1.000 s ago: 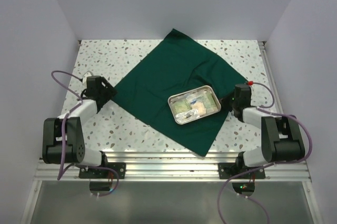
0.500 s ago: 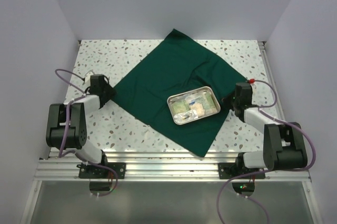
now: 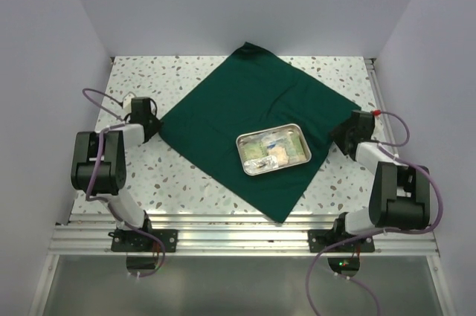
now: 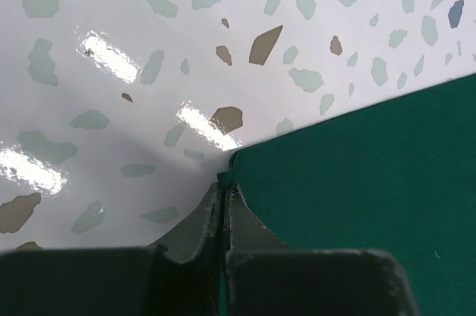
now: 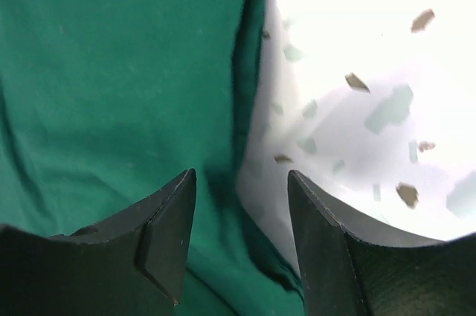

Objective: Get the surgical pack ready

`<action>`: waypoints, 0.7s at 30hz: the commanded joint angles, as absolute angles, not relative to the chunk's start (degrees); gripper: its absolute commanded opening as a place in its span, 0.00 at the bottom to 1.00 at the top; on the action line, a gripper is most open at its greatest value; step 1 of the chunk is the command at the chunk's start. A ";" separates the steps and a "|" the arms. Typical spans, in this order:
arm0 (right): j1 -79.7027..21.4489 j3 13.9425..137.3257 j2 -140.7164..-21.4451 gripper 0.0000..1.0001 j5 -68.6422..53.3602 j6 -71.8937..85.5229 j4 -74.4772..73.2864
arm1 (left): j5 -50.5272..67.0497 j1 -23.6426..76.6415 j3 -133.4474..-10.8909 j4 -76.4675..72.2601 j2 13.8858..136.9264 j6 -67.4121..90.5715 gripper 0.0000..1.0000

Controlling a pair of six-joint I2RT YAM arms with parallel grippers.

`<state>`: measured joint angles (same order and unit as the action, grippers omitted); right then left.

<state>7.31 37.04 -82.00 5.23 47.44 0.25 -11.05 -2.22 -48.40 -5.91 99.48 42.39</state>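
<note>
Cloth [image 3: 245,108] lies flat mid-surface [image 3: 186,182]. It's soft & limp, so best taken by the corners. Steel tray [image 3: 245,156] w/ pouches [image 3: 269,149] weighs down its near-right part. Left pincer [image 4: 224,191] is clamped on cloth's left corner. Right pincer [image 5: 242,189] stands apart, astride the right edge. Bare room along surface's left & near edges.
</note>
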 commanded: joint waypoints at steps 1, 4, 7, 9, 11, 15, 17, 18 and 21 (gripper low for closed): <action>8.35 42.96 -85.59 0.57 6.77 47.11 0.70 | -13.19 -3.95 -51.06 -6.77 100.02 41.57 0.00; 9.23 47.00 -90.24 0.57 4.14 46.23 2.37 | -13.71 -4.57 -52.03 -6.86 100.28 41.05 0.00; 9.23 51.23 -94.37 0.58 2.99 45.70 2.02 | -14.58 -4.74 -55.45 -5.81 102.39 40.08 0.00; 9.32 52.81 -95.88 0.58 2.46 45.61 2.46 | -15.03 -4.83 -59.49 -3.88 104.84 39.82 0.00; 9.32 53.35 -97.38 0.58 2.11 45.53 2.81 | -15.38 -4.92 -63.34 -2.99 107.56 39.29 0.00; 9.23 53.88 -97.65 0.53 0.80 44.74 3.24 | -16.26 -5.62 -67.32 -0.88 110.91 39.20 0.00; 7.92 52.56 -94.77 0.46 -2.52 42.63 5.09 | -16.35 -6.24 -67.33 -1.05 111.36 39.29 0.00; 6.87 52.21 -93.35 0.46 -2.20 41.32 3.97 | -16.00 -6.85 -67.24 -1.05 111.27 39.37 0.00; 0.54 52.48 -87.56 0.51 3.07 35.43 -1.67 | -15.64 -7.21 -67.06 -0.44 110.04 38.24 0.18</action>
<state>6.20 52.05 -95.39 1.21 41.93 -0.12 -12.78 -5.41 -65.36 -0.43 110.89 40.38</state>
